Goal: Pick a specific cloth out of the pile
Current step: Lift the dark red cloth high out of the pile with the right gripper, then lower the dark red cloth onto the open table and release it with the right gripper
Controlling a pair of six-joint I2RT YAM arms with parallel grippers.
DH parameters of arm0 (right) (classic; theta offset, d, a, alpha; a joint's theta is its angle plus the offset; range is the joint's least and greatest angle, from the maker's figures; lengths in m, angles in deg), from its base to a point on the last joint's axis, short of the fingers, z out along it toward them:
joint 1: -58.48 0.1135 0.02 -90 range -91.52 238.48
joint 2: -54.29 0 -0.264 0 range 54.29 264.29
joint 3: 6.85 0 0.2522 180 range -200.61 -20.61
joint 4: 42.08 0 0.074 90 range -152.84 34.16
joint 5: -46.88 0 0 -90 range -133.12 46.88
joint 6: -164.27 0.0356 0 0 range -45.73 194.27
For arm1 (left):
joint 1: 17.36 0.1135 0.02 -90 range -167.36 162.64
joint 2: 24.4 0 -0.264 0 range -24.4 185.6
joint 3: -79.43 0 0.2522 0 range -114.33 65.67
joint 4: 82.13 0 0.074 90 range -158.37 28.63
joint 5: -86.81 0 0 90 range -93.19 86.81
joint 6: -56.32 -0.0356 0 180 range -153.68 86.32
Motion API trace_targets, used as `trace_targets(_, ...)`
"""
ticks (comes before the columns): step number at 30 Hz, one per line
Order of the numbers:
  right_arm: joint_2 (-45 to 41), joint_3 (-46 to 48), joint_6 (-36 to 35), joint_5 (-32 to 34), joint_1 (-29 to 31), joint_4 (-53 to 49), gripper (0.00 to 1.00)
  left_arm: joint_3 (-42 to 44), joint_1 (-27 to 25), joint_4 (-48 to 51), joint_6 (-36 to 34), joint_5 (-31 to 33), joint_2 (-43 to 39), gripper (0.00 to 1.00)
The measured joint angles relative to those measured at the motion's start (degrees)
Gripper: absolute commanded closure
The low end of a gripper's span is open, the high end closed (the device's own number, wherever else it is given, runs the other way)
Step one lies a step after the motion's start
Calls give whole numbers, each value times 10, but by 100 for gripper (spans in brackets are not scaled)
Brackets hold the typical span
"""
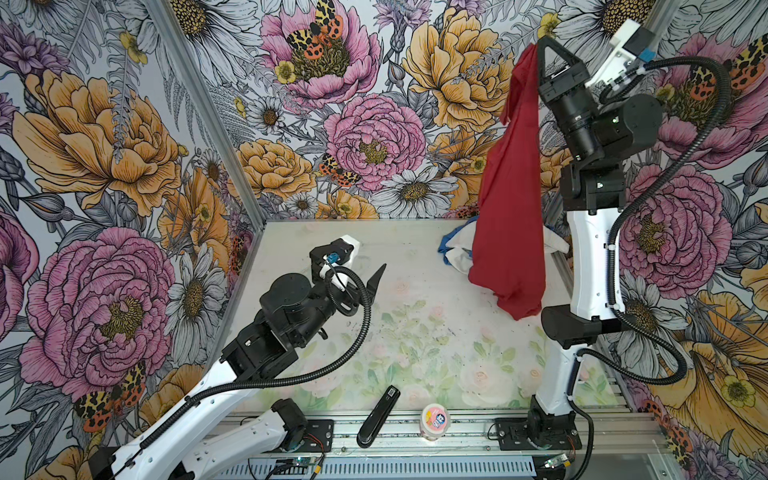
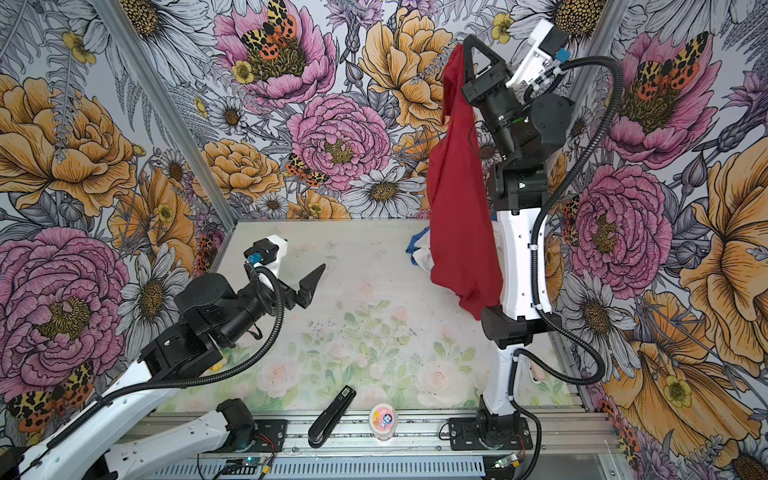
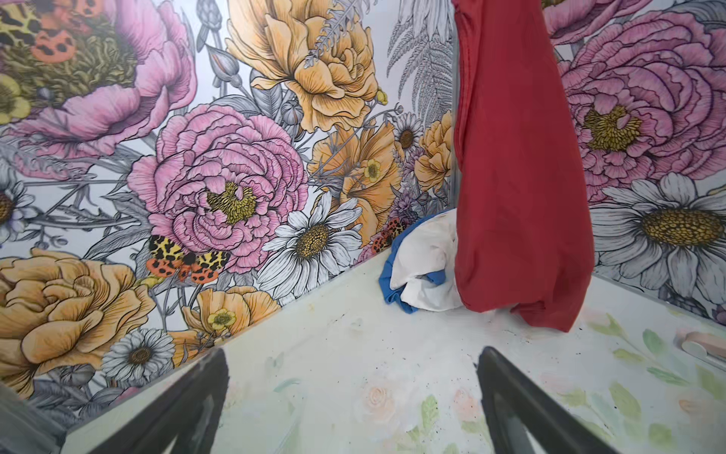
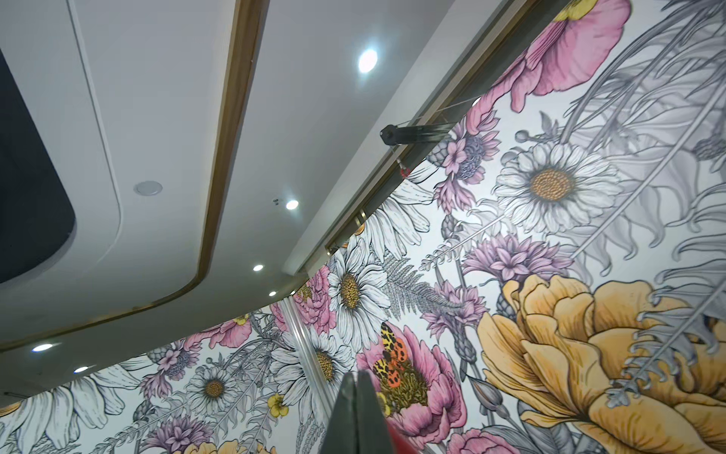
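Separation looks nearly done: the right pincer [image 1: 543,40] is clamped on the thin, plain dark red cloth [image 1: 509,216], which hangs high over the white-and-blue garment pile [image 1: 455,255] in the tabletop's [image 1: 415,299] far right corner. Setting it aside is what is left; the left pincer [image 3: 352,361] gapes empty.

The walls [image 1: 124,124] on three sides are papered with big pink and orange blooms, white daisies, grey ferns and spotted moths. Metal corner posts [image 1: 203,104] join the panels. The worktop [image 1: 415,332] is pale, printed with faded roses and leaves, and speckled with dark flecks. A metal rail [image 1: 469,436] runs along its near edge. Overhead, a white ceiling [image 4: 157,118] carries small round lights [image 4: 367,61] and a wood-coloured trim [image 4: 230,118].
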Motion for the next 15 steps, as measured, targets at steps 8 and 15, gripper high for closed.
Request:
trace_targets(8, 49, 14, 9, -4, 102, 31, 100, 33, 50, 50, 52, 21, -50, 1)
trace_targets(15, 2, 280, 19, -31, 156, 140, 100, 32, 71, 84, 100, 21, -44, 1)
